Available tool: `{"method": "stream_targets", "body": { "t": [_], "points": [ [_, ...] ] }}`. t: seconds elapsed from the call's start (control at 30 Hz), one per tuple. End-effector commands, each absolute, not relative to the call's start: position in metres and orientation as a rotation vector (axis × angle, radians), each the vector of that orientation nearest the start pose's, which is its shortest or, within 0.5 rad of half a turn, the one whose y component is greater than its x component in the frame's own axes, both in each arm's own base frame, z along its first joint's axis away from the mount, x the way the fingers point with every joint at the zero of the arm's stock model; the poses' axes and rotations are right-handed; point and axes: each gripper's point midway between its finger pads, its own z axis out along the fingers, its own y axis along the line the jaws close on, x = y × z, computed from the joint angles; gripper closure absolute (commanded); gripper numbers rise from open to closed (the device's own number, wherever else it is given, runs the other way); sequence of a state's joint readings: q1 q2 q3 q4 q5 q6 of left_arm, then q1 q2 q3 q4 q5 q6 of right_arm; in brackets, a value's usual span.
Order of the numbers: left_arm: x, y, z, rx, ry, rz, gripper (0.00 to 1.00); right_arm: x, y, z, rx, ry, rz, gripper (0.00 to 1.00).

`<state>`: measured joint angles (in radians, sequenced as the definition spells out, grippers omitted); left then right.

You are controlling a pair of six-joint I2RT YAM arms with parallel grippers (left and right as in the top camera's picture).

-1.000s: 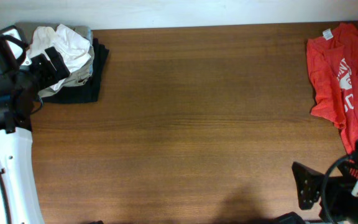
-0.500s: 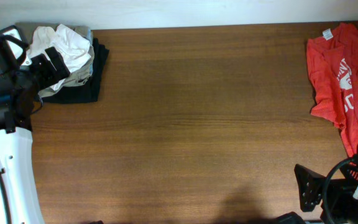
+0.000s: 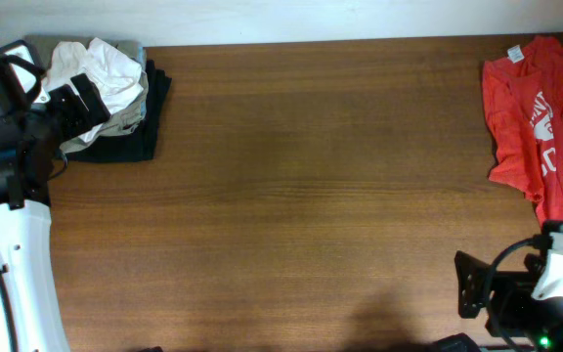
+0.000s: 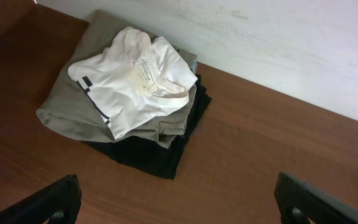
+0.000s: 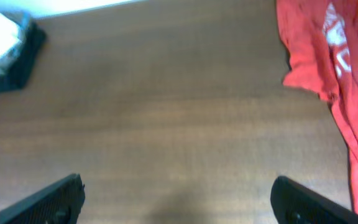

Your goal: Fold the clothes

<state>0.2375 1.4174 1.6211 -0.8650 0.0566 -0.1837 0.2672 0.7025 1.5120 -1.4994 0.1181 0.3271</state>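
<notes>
The white T-shirt [image 3: 108,70] lies folded in a small bundle on top of a stack at the table's far left corner; in the left wrist view [image 4: 129,81] its collar label faces up. My left gripper [image 3: 70,106] is open and empty, just in front of the stack, touching nothing; the left wrist view [image 4: 179,200] shows its fingers spread wide over bare wood. My right gripper [image 3: 469,289] is open and empty near the front right edge; the right wrist view [image 5: 179,200] shows bare table between its fingers.
Under the white shirt lie a khaki garment [image 4: 61,109] and a black one [image 4: 151,152], folded. A red T-shirt [image 3: 534,112] with white print lies spread at the far right, also in the right wrist view [image 5: 334,56]. A white wall [image 4: 278,43] borders the table's back edge.
My right arm has shifted a little to the left and turned slightly. The left arm and the clothes have not moved.
</notes>
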Motion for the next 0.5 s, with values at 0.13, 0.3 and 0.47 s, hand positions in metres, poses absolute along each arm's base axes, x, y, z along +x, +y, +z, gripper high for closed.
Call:
{"method": "stream_targets", "body": {
  "t": [0.13,0.3,0.47],
  "points": [
    [0.392,0.083,0.332,-0.435,2.186,-0.049,0.01,0.168,0.018,0.289,0.007,2.003,0.133,0.01],
    [0.392,0.083,0.332,-0.435,2.186,-0.049,0.01,0.195,0.036,0.26,-0.126,1.838,0.17,0.01],
    [0.392,0.083,0.332,-0.436,2.186,-0.048,0.01,0.211,0.034,0.233,-0.112,1.729,0.161,0.01]
  ]
}}
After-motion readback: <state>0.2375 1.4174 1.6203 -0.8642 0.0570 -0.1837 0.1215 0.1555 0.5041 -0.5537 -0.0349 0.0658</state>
